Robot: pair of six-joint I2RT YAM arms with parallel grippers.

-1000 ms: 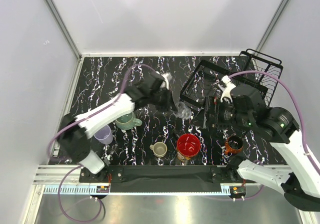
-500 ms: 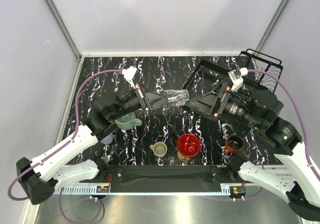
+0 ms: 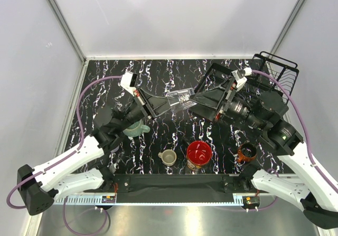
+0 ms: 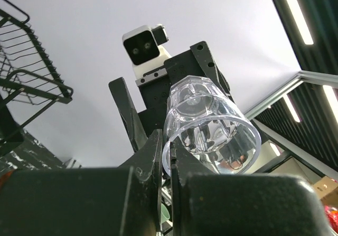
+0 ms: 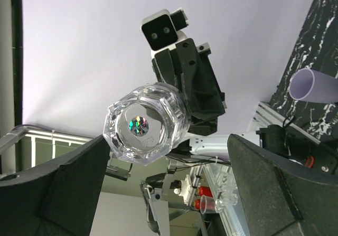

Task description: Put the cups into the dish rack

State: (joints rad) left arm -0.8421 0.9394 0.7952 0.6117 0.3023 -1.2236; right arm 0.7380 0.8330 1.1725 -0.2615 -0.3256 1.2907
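Pinching the rim of the one clear glass (image 4: 208, 128), the left fingers (image 4: 150, 157) hold it tilted in the air above the table (image 3: 105, 77). Its base points between the right fingers (image 5: 264, 188), which are spread wide and touch nothing. Five cups stand on the table: teal mug (image 3: 133, 129), tumbler (image 5: 312, 85), beige mug (image 3: 168, 157), red mug (image 3: 199, 152) and orange mug (image 3: 246, 152). One rack (image 3: 280, 69) sits at the far right.
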